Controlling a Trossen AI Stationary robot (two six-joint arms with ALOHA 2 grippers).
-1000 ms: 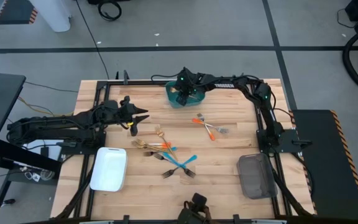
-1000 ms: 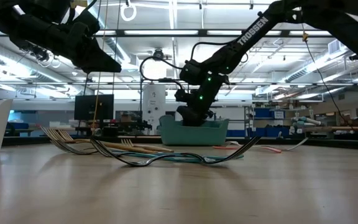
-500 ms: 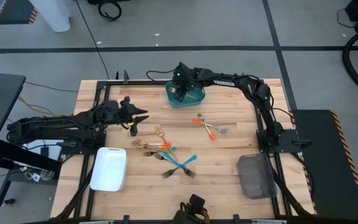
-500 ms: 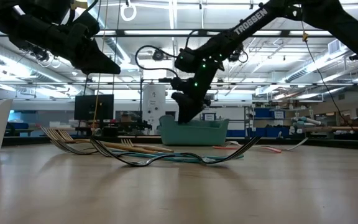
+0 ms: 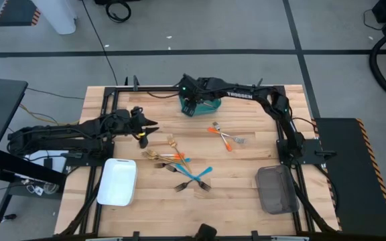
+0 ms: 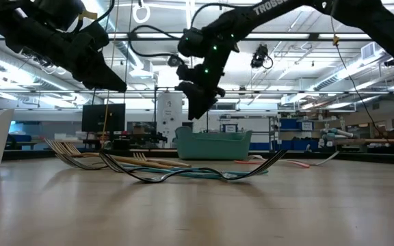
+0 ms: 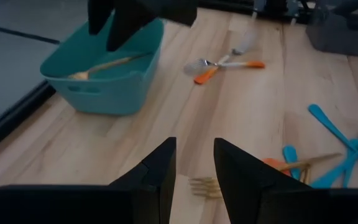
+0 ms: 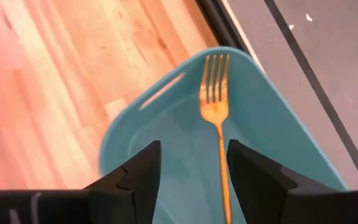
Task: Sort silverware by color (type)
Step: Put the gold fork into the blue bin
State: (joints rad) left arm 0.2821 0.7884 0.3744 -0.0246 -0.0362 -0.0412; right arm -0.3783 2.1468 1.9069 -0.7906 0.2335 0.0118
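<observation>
Right wrist view: right pincer [image 8: 188,180] hangs spread and empty above teal plastic tray [image 8: 272,155] holding gold metal fork [image 8: 217,118]; left pincer [image 7: 194,180], parted, empty, waits apart.

On your wooden table [image 5: 246,187] you have three trays: a teal tray [image 5: 210,107] at the far edge, a white tray [image 5: 117,182] near the front left, and a grey tray [image 5: 275,189] at the front right, all well apart.
</observation>
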